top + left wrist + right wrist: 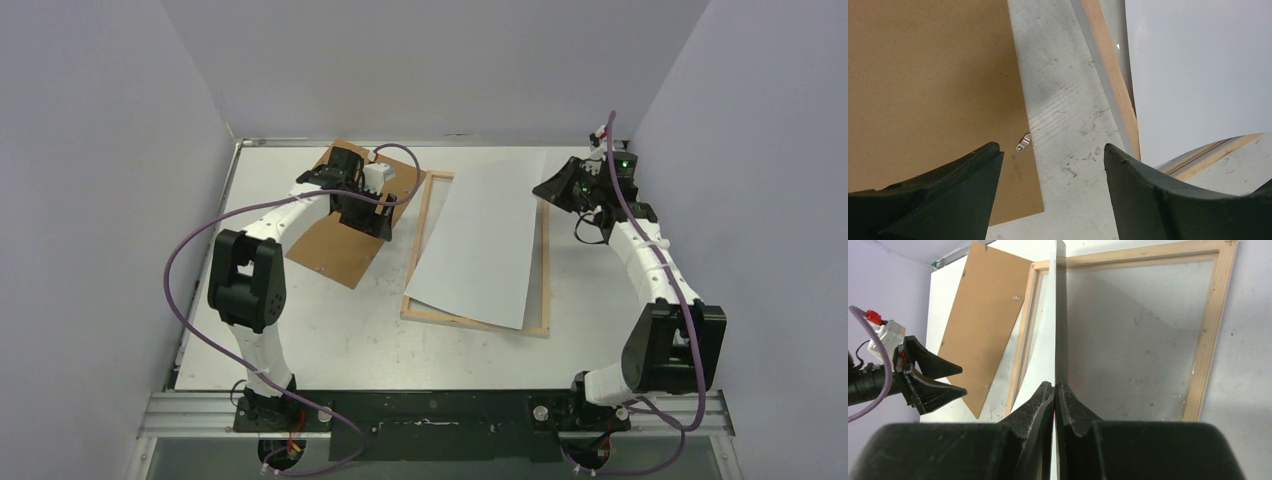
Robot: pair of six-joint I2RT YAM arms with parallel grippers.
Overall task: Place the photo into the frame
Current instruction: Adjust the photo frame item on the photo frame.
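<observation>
Right fingers (1035,407): pressed together, pinching the near edge of the photo (480,240) between my tips.
Photo: runs straight out from my right fingertips, white side up, askew over the frame (423,225), its pinched side raised.
Frame: flat on the table (1063,100), below and ahead of my right fingers.
Left fingers (973,185): spread wide, holding nothing.
Board (923,75): brown, partly beneath my left fingers, with a small metal clip (1023,142) at its edge in the gap between them.
Table: bare strip under that gap, between board and frame.

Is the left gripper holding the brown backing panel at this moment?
No, the left gripper is open, its jaws wide apart above the brown panel and the table, gripping nothing.
</observation>
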